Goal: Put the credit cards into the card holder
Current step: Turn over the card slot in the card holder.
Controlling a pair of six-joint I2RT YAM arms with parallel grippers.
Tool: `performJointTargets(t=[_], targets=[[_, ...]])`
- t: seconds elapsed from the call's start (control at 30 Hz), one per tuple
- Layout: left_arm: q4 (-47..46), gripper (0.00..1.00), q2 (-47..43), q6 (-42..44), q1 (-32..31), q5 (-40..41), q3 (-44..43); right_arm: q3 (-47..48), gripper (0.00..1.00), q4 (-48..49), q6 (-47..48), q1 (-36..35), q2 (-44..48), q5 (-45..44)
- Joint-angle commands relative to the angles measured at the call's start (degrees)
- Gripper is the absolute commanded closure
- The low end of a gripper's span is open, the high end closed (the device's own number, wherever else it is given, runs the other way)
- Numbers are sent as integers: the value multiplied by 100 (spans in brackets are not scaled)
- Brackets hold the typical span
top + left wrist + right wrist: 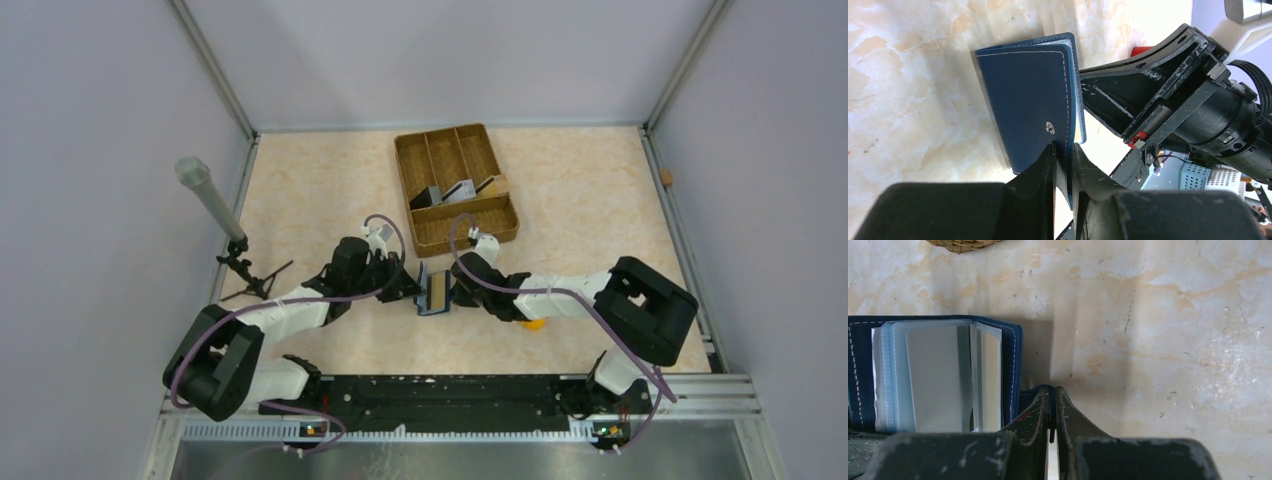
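The navy card holder point(436, 291) stands open on the table between my two grippers. In the left wrist view its outer cover point(1028, 95) with the snap stud faces me. The left gripper point(1064, 146) straddles that cover's edge, jaws slightly apart, with a slit of light beside one finger. The right gripper point(1053, 389) is shut on the holder's navy snap tab. Clear sleeves point(938, 375) fan out inside, and a grey rectangle shows through the front one. Three credit cards point(460, 190) lean in the brown woven tray point(505, 225).
The tray stands just behind the grippers; its rim point(960, 244) shows at the top of the right wrist view. A grey cylinder on a small tripod point(210, 200) stands at the left wall. A yellow piece point(535, 323) lies under the right arm. Enclosure walls surround the table.
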State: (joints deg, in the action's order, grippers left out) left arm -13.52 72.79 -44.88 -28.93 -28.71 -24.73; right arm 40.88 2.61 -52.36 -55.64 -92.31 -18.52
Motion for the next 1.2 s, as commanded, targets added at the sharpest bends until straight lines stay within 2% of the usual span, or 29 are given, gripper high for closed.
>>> performJointTargets(t=[0.0, 0.27, 0.43, 0.53, 0.73, 0.83, 0.93, 1.17], targets=[[-415, 81, 63, 11, -34, -179, -7, -359, 100, -1004, 15, -57, -481, 433], [-442, 74, 76, 19, -34, -177, 12, -361, 100, -1020, 16, -60, -459, 428], [-445, 78, 131, 28, -34, -121, 34, -359, 100, -1043, 20, -53, -433, 412], [-129, 79, 173, 109, -33, 91, -58, -358, 100, -1058, 7, -53, -425, 397], [670, 92, -54, 211, -32, 874, -164, -332, 100, -1244, 0, -53, -304, 266], [1256, 94, -253, 226, -34, 1431, -250, -319, 100, -1398, 2, -50, -147, 123], [2064, 94, -474, 168, -30, 2063, -312, -324, 100, -1516, 11, -37, 3, 18], [2732, 83, -691, 251, -31, 2713, -351, -342, 100, -1490, 16, -18, -32, 29]])
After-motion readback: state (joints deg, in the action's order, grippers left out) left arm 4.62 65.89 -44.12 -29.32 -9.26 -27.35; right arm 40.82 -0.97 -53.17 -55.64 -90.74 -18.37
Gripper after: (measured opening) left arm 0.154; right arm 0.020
